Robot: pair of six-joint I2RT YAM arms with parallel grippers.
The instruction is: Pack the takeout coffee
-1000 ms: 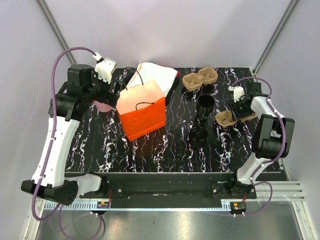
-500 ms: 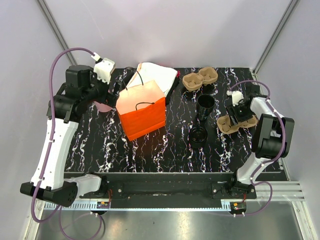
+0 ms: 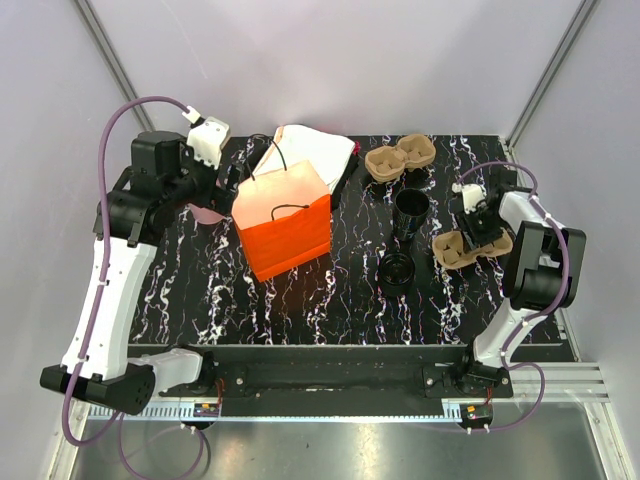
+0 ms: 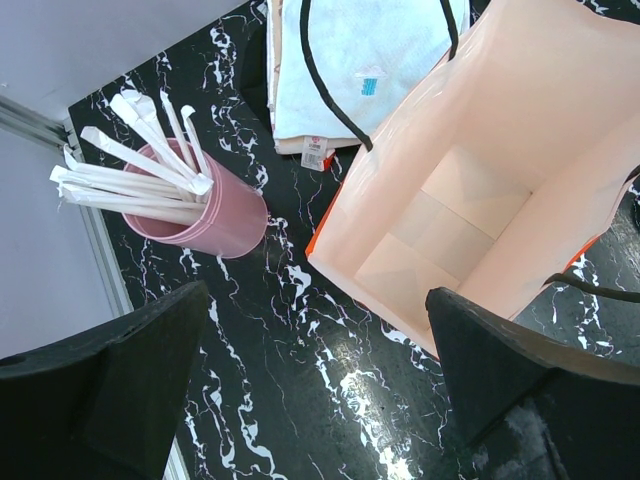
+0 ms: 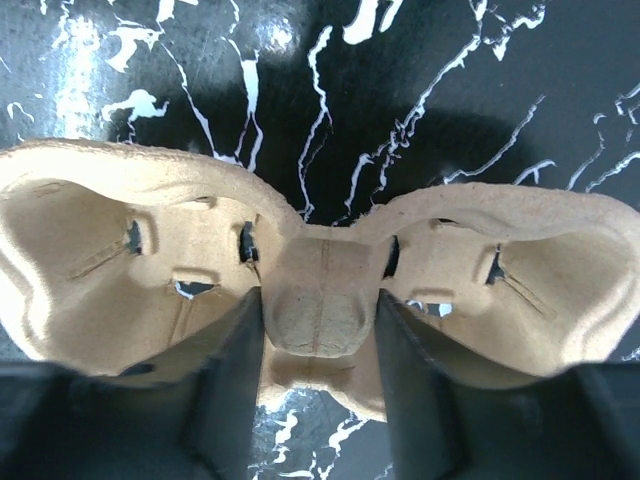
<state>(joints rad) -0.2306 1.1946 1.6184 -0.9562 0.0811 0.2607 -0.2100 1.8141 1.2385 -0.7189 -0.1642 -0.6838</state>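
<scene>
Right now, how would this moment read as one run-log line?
right gripper: shut on brown two-hollow cardboard cup tray | left gripper: open near orange paper bag | two black round cups: ungripped

The surface point(image 3: 330, 300) is black with white marble veins, the bag point(image 3: 290, 235) bright orange outside and pale peach inside, the cardboard tray point(image 5: 320, 300) plain tan, the far cup point(image 3: 411, 212) and near cup point(image 3: 397, 270) black, and the stirrer cup point(image 4: 215, 225) pink.
</scene>
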